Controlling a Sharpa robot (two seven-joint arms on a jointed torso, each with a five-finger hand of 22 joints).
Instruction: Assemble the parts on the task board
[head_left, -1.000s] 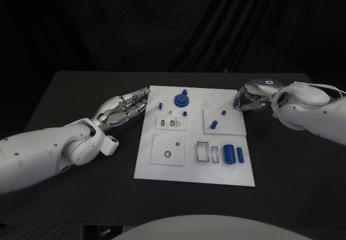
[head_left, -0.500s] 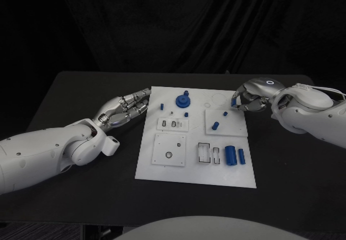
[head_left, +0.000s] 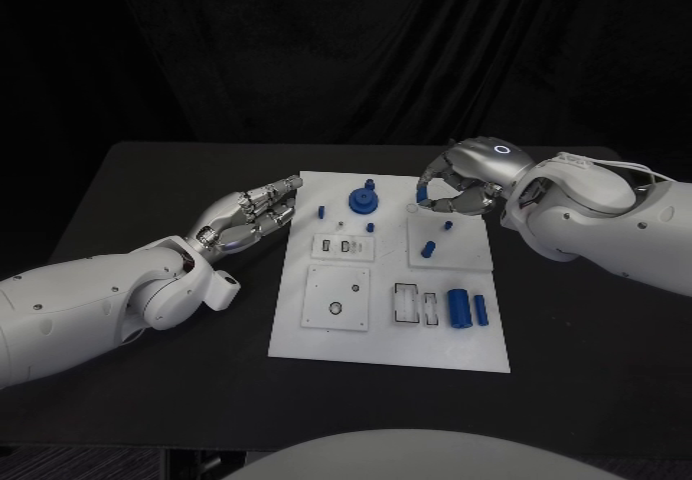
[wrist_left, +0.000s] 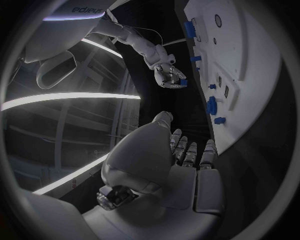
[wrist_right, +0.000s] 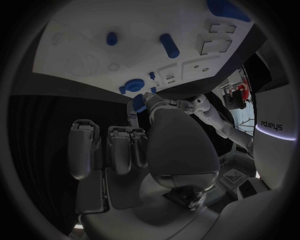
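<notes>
Carrying a small blue part (head_left: 423, 190) pinched in its fingertips, your right hand (head_left: 459, 186) has swung in from the board's right edge over the last second and now hovers above the far end of the task board (head_left: 389, 340), close to the faint round recess there and just right of the blue gear-like part (head_left: 364, 203) standing on its post. That puts the part roughly over a seat, so you're probably in the approach to an insertion; how it sits in the fingers is too small to tell. Your left hand (head_left: 248, 216) has stayed at the board's left edge above the desk (head_left: 144, 190), fingers straight and close together, holding nothing. Blue cylinders (head_left: 459, 308) lie on the board, right of the empty near right holders.
</notes>
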